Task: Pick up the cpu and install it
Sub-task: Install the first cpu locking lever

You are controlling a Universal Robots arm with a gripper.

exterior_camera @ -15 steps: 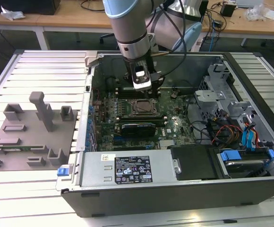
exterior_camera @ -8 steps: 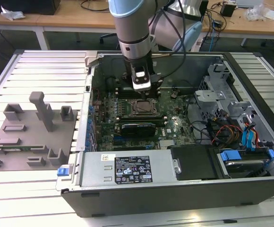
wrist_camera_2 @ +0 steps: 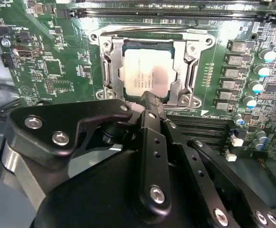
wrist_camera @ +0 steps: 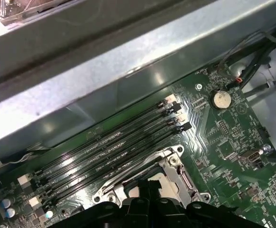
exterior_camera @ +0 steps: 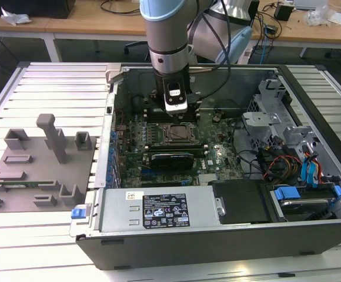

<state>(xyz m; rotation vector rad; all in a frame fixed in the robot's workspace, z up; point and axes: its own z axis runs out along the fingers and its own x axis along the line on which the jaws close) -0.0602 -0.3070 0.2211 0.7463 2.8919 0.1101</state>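
Note:
In the second wrist view the cpu, a flat square chip with a silvery-white top, lies level inside the metal socket frame on the green motherboard. My gripper comes in low over the board. Its black fingers meet in one narrow tip at the chip's edge, with nothing held between them. The exterior view has the gripper straight above the socket inside the open computer case. The first wrist view catches the socket frame just past the gripper's black body.
Rows of memory slots run beside the socket, with the case wall behind them. A black card lies near the socket, and drive bays and cables fill the exterior view's right. A grey fixture sits outside the case on the exterior view's left.

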